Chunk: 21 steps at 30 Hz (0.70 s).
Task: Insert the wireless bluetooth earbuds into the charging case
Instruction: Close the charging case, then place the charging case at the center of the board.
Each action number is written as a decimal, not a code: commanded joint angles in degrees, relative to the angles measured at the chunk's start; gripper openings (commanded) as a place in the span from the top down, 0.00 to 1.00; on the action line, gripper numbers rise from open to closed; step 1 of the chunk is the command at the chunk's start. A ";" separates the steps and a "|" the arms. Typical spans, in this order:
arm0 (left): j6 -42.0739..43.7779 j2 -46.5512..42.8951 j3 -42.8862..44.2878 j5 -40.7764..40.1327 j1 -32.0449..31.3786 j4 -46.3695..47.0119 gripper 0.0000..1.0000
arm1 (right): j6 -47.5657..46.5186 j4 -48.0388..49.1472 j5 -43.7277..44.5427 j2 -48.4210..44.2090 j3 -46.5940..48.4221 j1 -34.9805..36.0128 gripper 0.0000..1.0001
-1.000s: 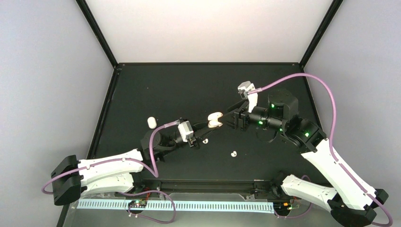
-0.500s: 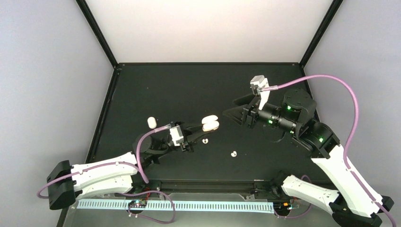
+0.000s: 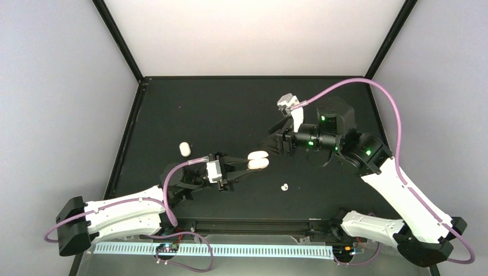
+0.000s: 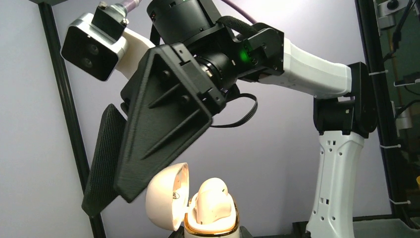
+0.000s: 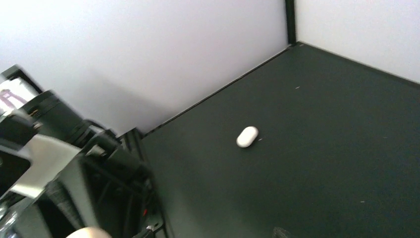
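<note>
My left gripper is shut on the cream charging case, held up off the black table. In the left wrist view the case stands upright with its lid swung open to the left. One bean-shaped earbud sits in its gold-rimmed well. My right gripper hovers just right of the case, open and holding nothing. Its black fingers hang above and left of the lid. Another earbud lies on the table, to the near right of the case.
A second white case, shut and oval, lies on the table to the left, also in the right wrist view. Black frame posts rise at the back corners, with pale walls behind. The right arm's purple cable arcs overhead.
The left gripper carried the open case slightly nearer and lower. The right gripper swung away to the right, then came back left to the case.
</note>
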 commanded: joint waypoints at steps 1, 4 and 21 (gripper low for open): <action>0.85 -0.21 1.99 0.24 -0.38 0.74 0.98 | -2.29 -3.18 -4.37 -0.03 2.26 2.73 0.38; 0.85 0.10 2.13 -0.32 -0.39 0.73 0.98 | -2.25 -3.02 -4.52 -0.61 2.00 2.94 0.38; -36.13 26.85 22.83 -1.71 27.26 -38.67 0.98 | 10.47 11.92 33.81 -14.96 -26.62 2.52 0.32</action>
